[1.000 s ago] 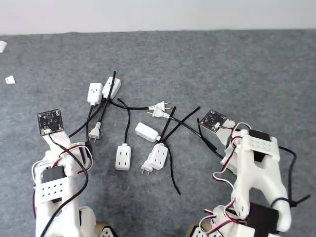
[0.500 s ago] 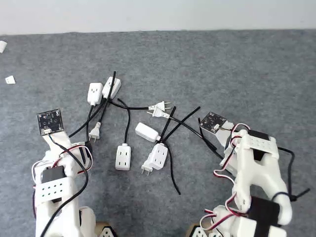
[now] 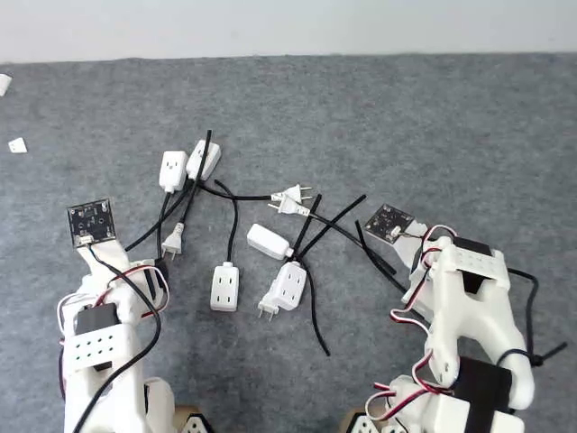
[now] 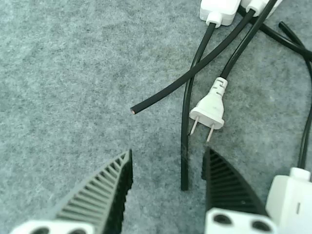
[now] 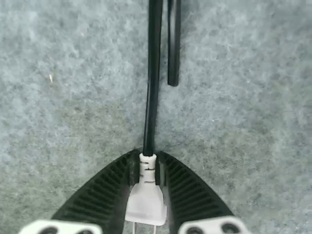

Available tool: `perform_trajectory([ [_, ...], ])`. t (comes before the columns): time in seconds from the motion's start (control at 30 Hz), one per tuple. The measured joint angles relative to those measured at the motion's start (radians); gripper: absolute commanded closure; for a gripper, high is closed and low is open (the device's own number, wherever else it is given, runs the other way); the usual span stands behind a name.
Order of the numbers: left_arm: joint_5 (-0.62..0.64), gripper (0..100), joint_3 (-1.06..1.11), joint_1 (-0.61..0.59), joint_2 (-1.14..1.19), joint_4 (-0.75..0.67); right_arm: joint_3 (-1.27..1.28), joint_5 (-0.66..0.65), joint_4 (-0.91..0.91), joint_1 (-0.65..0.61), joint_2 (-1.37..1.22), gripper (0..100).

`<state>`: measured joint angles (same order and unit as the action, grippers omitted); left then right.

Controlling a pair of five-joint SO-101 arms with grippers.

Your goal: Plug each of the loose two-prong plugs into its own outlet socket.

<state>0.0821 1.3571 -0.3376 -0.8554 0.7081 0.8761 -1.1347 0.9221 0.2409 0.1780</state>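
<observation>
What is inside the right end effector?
The right end effector holds a white two-prong plastic plug between its black ribbed fingers, black cord leading away. The fingers cover the plug's sides; its prongs run past the picture's edge.

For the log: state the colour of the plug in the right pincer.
White plug, black cord; clearest in right wrist view.

We found a robotics lab bench: grey felt tabletop (image 3: 469, 117), bare white wall (image 3: 288, 27), wired white arm (image 3: 469, 307).

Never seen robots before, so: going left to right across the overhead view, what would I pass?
left arm, two-prong plug, outlet socket, second outlet socket, right arm gripping another plug
</observation>
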Motion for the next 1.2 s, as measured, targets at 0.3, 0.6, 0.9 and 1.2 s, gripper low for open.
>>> perform_trajectory([
  [0.3,0.0,78,0.0,0.025,0.0,0.0,-0.044,0.138,0.146,-0.023,0.175,98.8],
  [0.6,0.0,78,0.0,0.029,0.0,0.0,-0.081,0.414,0.44,-0.259,0.585,98.9],
  [0.9,0.0,78,0.0,0.106,0.0,0.049,-0.276,0.651,0.652,-0.585,0.74,98.9],
  [1.2,0.005,78,-0.011,0.308,0.057,0.118,-0.301,0.677,0.588,-0.862,0.744,98.9],
])
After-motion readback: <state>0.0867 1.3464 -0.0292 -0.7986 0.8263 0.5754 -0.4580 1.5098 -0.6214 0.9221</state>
